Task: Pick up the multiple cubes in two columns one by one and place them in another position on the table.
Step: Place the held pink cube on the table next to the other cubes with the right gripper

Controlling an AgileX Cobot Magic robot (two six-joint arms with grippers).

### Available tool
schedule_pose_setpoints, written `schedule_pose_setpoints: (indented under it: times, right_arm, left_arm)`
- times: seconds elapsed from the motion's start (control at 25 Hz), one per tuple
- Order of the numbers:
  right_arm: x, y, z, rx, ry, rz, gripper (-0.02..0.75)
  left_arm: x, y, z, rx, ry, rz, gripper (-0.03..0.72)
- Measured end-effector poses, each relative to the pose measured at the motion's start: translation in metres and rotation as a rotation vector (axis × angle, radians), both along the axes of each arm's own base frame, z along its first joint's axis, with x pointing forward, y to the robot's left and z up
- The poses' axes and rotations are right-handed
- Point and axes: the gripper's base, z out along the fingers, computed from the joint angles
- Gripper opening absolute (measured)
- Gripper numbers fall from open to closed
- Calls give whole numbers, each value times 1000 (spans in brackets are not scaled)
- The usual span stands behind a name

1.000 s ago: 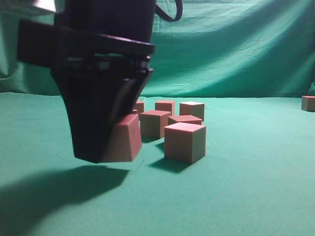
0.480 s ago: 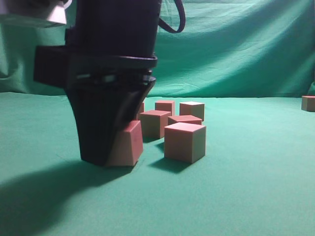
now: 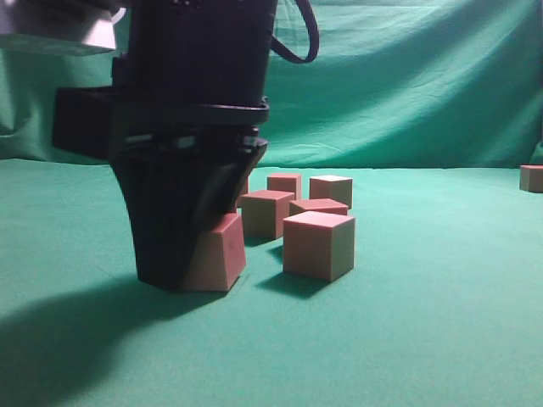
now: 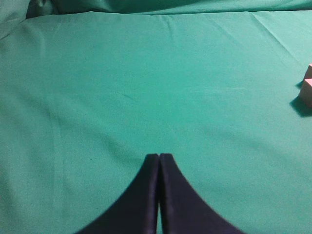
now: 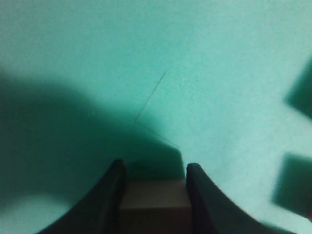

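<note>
Down since a second ago, our right gripper [image 3: 204, 263] now rests its held cube [image 3: 216, 254] on the table [image 3: 424, 339], where before it hung clear above. We grip that cube between both fingers [image 5: 105, 200]; it has no long axis and sits slightly tilted, its top as wide as its base. Just right of our gripper lies the cluster of cubes [image 3: 318, 244]. Our left gripper [image 4: 159, 158] hovers pressed closed, holding nothing.
</note>
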Motion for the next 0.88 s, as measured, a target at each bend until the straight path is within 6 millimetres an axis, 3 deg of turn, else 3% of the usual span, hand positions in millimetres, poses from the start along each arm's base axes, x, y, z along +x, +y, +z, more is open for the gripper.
schedule_pose_setpoints:
  times: [0.88]
  right_arm:
    - [0, -2, 1, -29, -5, 5, 268]
  left_arm:
    - [0, 0, 0, 0, 0, 0, 0]
